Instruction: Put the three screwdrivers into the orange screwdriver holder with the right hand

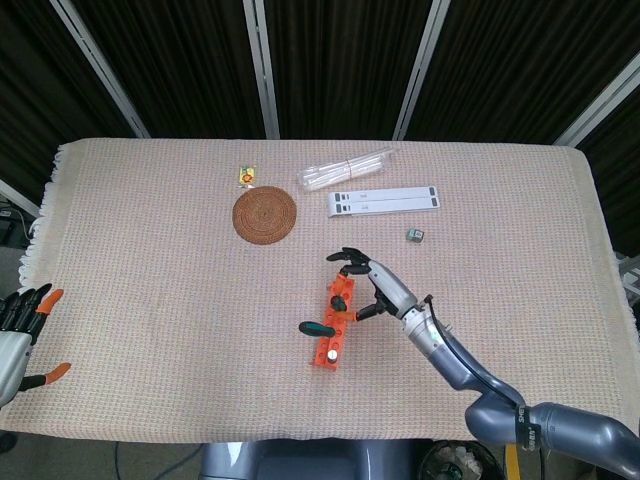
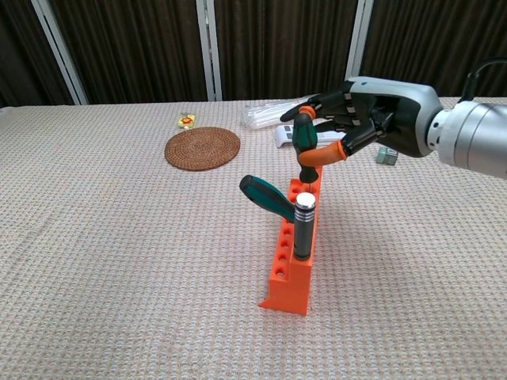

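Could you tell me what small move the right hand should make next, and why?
Probably let go and lift away: the right hand holds the third screwdriver with its handle just above the holder, so it looks seated, like the other two.

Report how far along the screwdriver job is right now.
Done: two screwdrivers sit in the orange holder, a silver-capped one upright near the front and a green-handled one leaning left. In hand: the right hand grips the third screwdriver, its handle just above the holder's far end. Left: seat it and let go. The left hand rests idle at the table edge.
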Robot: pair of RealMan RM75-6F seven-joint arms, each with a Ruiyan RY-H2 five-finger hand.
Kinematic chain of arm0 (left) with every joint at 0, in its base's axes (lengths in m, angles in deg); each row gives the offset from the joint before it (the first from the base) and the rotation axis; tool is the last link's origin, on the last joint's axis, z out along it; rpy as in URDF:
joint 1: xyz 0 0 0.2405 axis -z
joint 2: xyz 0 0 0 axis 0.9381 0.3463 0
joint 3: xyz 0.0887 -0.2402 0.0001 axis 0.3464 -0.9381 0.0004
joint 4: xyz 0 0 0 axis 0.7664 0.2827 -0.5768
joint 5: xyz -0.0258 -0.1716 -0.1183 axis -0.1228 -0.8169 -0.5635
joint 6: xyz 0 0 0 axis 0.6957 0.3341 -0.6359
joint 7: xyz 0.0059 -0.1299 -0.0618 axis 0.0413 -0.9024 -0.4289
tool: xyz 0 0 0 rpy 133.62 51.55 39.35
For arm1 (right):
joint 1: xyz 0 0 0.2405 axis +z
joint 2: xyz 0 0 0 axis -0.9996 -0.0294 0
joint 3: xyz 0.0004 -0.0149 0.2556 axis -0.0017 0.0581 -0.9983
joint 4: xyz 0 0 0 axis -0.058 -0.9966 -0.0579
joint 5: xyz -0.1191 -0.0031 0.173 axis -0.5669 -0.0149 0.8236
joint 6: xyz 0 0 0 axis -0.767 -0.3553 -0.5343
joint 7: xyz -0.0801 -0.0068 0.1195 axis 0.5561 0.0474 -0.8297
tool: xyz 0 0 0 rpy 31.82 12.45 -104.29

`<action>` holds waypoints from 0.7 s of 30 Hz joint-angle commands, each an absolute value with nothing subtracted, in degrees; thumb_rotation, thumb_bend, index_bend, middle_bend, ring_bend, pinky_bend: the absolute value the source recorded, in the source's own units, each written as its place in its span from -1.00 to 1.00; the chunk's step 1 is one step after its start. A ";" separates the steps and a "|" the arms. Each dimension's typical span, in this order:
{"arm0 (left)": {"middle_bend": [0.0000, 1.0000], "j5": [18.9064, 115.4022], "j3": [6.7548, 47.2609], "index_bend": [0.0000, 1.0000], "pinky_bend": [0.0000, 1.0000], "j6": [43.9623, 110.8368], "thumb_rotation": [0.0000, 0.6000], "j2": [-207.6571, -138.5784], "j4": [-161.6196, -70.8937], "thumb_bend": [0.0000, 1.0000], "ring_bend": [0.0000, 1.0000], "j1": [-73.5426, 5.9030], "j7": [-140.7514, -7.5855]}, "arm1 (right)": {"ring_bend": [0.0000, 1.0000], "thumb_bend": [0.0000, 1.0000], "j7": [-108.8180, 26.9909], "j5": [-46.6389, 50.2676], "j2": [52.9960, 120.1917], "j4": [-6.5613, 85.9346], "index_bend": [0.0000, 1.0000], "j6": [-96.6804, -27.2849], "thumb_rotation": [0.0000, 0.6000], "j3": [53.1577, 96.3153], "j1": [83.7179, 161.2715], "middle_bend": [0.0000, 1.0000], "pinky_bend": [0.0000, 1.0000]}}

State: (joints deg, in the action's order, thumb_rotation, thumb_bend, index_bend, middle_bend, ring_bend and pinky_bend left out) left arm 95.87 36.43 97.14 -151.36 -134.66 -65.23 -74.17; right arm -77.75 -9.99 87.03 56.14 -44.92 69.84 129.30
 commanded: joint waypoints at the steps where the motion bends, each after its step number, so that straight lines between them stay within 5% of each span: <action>1: -1.00 95.84 36.47 -1.00 -1.00 97.06 1.00 -151.40 -134.58 -0.84 -1.00 -65.22 -74.23 | -1.00 -0.53 -77.23 -9.38 87.48 55.68 0.10 -44.66 1.00 69.87 129.57 -0.70 -1.00; 16: -1.00 95.47 36.47 -1.00 -1.00 96.67 1.00 -151.71 -134.07 -0.83 -1.00 -65.13 -74.56 | -1.00 -0.54 -75.84 -6.41 87.88 54.11 -0.27 -42.66 1.00 69.38 130.32 -0.81 -1.00; 21: -1.00 95.65 36.41 -1.00 -1.00 97.04 1.00 -151.64 -134.18 -0.84 -1.00 -65.20 -74.68 | -1.00 -0.54 -76.84 -7.91 86.35 55.34 -0.58 -43.23 1.00 69.39 129.70 -0.90 -1.00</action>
